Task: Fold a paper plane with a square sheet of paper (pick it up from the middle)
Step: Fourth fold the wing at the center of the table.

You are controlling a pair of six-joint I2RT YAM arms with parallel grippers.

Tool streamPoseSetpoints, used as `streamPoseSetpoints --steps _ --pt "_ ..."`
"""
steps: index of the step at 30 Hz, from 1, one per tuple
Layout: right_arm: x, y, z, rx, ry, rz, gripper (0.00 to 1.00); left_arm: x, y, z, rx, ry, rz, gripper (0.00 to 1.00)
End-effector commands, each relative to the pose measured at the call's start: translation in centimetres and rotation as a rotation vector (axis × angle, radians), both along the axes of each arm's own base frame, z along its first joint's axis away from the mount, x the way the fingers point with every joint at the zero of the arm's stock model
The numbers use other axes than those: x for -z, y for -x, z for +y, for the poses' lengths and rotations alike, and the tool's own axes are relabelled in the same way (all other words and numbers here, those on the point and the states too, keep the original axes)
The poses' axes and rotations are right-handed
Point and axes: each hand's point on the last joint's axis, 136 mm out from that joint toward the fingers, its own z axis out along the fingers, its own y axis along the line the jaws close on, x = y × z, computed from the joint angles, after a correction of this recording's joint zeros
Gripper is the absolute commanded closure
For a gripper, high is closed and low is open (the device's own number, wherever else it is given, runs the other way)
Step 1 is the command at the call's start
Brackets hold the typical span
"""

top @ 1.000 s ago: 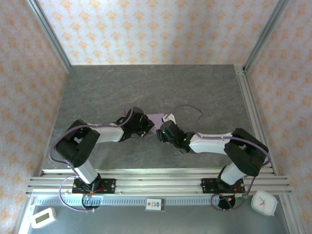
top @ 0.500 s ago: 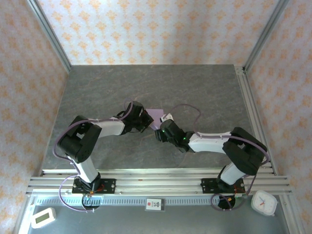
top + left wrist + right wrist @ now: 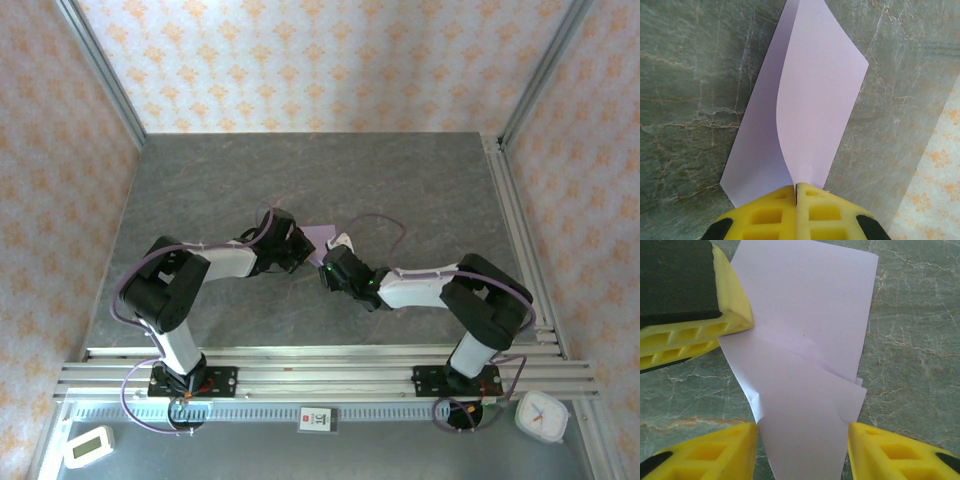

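The pale lilac sheet of paper (image 3: 321, 236) lies partly folded at the table's middle, with overlapping flaps (image 3: 805, 340). My left gripper (image 3: 303, 252) is shut on one edge of it, and a flap curls up from the pinch (image 3: 796, 187) while the rest (image 3: 815, 100) rests on the table. My right gripper (image 3: 329, 264) comes from the opposite side. It is open, its yellow fingers straddling a narrowing end of the sheet (image 3: 802, 432), each fingertip close to an edge. In the right wrist view the left gripper's finger (image 3: 700, 330) presses the paper at upper left.
The grey marbled table (image 3: 300, 170) is walled by patterned panels on three sides. Aluminium rails (image 3: 320, 375) carry the arm bases at the near edge. A white clock (image 3: 541, 415) and a small white device (image 3: 88, 446) lie beyond the rails.
The right gripper has crept left toward the paper. The left arm has shifted slightly away from its base, still pinching the sheet.
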Motion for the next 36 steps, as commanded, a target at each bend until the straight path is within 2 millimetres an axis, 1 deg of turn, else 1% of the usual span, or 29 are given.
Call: streamPoseSetpoints --steps 1,4,7,10,13,19,23,26,30,33,36 --pt "0.0 -0.8 -0.4 0.039 0.017 -0.024 0.54 -0.2 -0.4 -0.3 0.002 0.013 0.009 1.0" --pt "0.3 -0.7 -0.6 0.046 0.021 -0.021 0.61 -0.2 -0.3 -0.3 0.002 0.014 0.011 1.0" --pt "0.5 -0.6 -0.8 0.048 0.023 -0.018 0.66 -0.3 -0.3 -0.3 0.003 0.015 0.011 1.0" --pt "0.6 -0.5 -0.8 0.048 0.022 -0.015 0.67 -0.3 -0.3 -0.3 0.004 0.015 0.01 1.0" --pt "0.7 -0.5 -0.9 0.051 0.023 -0.017 0.74 -0.4 -0.4 -0.3 0.005 0.017 0.01 1.0" --pt "0.2 -0.5 -0.4 0.028 0.009 -0.018 0.99 -0.7 -0.5 -0.5 0.007 0.025 0.004 1.0" --pt "-0.1 -0.5 0.2 0.002 -0.013 -0.007 1.0 -0.9 -0.7 -0.6 0.007 0.03 -0.003 1.0" --pt "-0.2 -0.4 0.5 -0.021 -0.044 0.015 1.0 -1.2 -0.9 -0.6 0.007 0.033 -0.014 0.9" --pt "-0.1 -0.1 0.7 -0.047 -0.106 0.057 1.0 -2.0 -1.3 -0.4 0.005 0.036 -0.043 0.83" --pt "0.1 0.3 0.8 -0.07 -0.168 0.101 1.0 -2.5 -1.4 -0.3 0.006 0.035 -0.056 0.68" --pt "0.4 0.6 0.9 -0.086 -0.218 0.139 1.0 -2.9 -1.6 0.0 0.009 0.017 -0.072 0.58"
